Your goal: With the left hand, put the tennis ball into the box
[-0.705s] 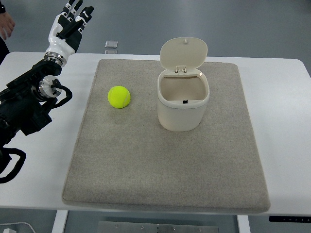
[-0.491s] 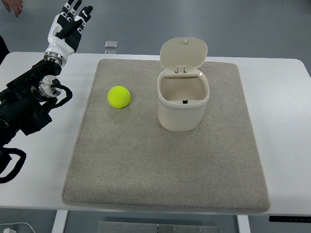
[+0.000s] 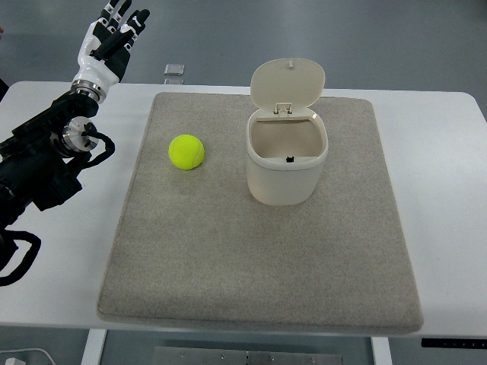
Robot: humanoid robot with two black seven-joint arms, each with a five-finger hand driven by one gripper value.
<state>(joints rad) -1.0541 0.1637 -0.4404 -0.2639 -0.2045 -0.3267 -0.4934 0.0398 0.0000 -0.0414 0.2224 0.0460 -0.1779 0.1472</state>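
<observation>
The tennis ball [image 3: 186,152] lies on the grey mat [image 3: 228,251], left of centre in the frame, untouched and well apart from any hand. To its right, near the middle of the picture, stands the cream box [image 3: 287,163], upright, its hinged lid [image 3: 288,84] tipped back and open so the bare inside shows. Ball and box are near each other but not touching. The mat covers most of the white table [image 3: 449,190]. The left hand [image 3: 110,42] sits in the upper left of the frame, past the table's far edge, fingers [image 3: 137,21] stretched out, spread apart and holding nothing. Its dark arm [image 3: 46,163] runs in from the left edge. A small square object [image 3: 174,71] lies on the floor at upper centre-left.
</observation>
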